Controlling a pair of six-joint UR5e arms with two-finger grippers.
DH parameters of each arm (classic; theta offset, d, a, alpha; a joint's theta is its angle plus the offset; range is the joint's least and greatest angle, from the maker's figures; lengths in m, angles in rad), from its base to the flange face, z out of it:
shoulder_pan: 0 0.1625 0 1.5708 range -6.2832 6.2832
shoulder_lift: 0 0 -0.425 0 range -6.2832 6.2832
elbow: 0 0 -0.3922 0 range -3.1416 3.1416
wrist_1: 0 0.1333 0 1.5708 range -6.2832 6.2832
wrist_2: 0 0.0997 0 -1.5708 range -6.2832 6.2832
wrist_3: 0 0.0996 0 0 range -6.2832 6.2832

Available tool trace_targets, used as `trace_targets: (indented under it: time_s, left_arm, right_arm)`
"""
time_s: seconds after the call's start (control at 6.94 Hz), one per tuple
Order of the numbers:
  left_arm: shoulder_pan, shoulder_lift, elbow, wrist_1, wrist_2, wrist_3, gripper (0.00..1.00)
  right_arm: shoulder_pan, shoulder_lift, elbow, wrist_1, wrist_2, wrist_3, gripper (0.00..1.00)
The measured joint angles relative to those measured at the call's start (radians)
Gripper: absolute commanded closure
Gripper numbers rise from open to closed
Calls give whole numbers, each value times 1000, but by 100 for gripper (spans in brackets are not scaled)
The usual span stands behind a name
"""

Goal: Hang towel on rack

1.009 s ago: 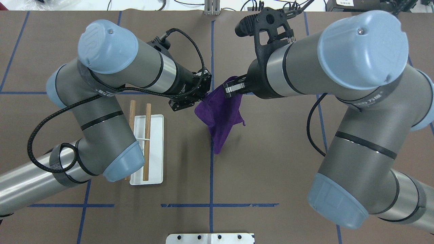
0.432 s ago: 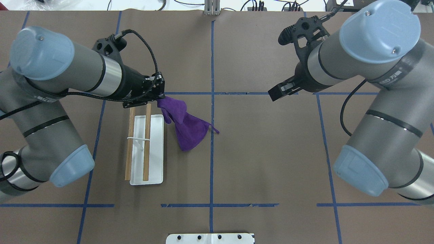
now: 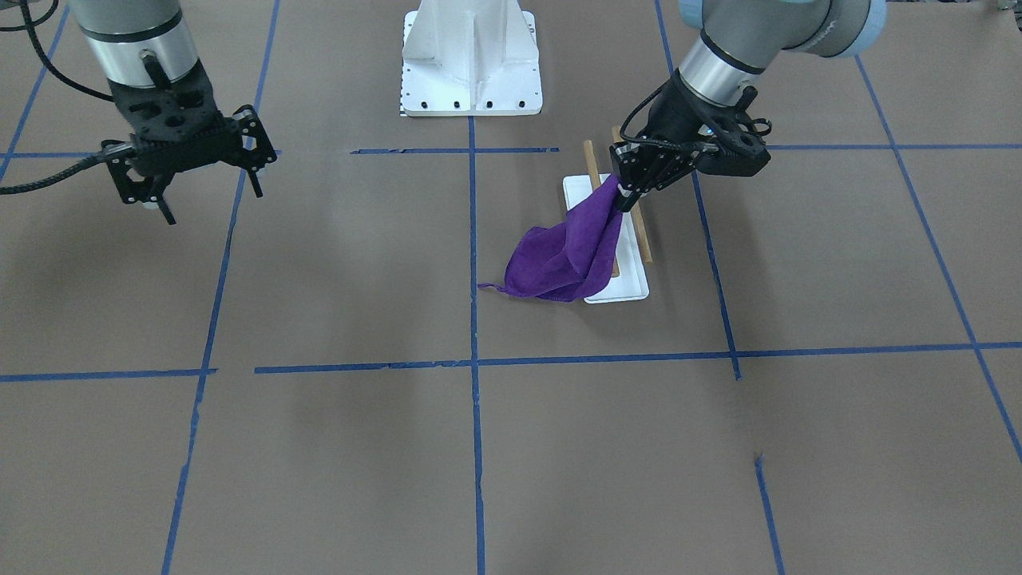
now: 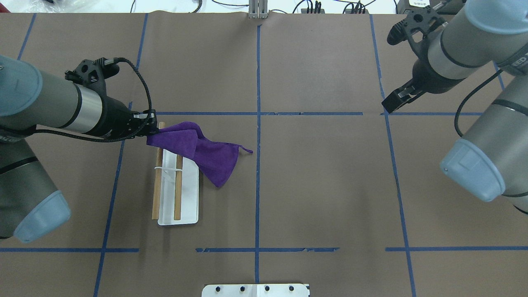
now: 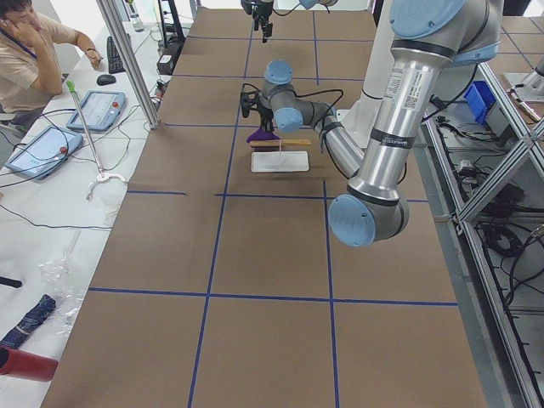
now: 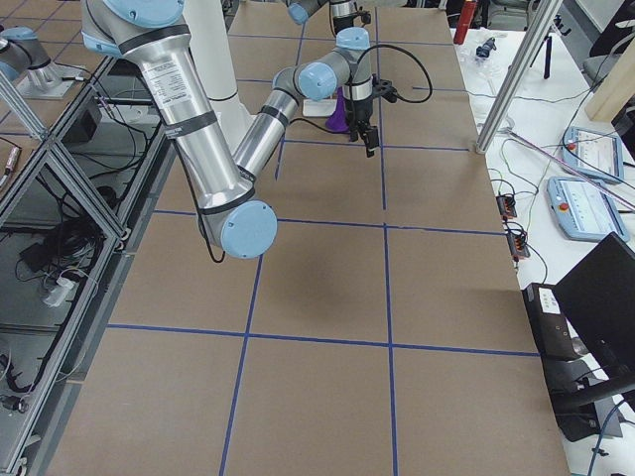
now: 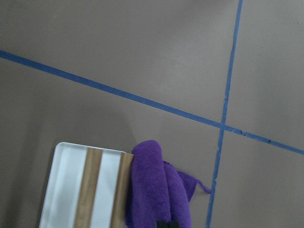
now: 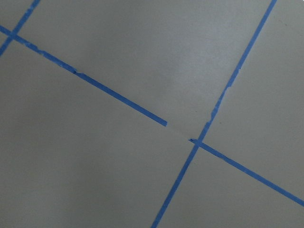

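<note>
Towel [image 4: 206, 152] pinched in left end effector [image 4: 153, 128], over rack [image 4: 187, 206] far end; right end effector [image 3: 209, 198] spread, empty, well apart.

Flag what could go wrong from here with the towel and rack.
1. The left tool pinches the towel at one bunched corner, and most of the cloth trails on the rack's table-centre side; released here, it would likely slide off.
2. The cloth crosses only one end of the rods; dragging it across could snag them and tip or shift the rack.
3. The right tool is open and far off, so nothing steadies the rack.
</note>
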Motion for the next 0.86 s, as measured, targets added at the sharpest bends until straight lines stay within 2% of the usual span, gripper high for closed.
trace_targets:
  time_s: [0.29,0.72,0.86]
  left_arm:
    - [-11,91,0,-5,0,157,100]
    - [-13,123,21,-9,5,254,100]
    - [-14,123,29,-9,6,269,70]
  right_arm:
    - [82,-62,-24,-2,58,-105,0]
    - [140,-193,-31,5,68,-134,0]
    - [163,-240,-32,6,68,-137,0]
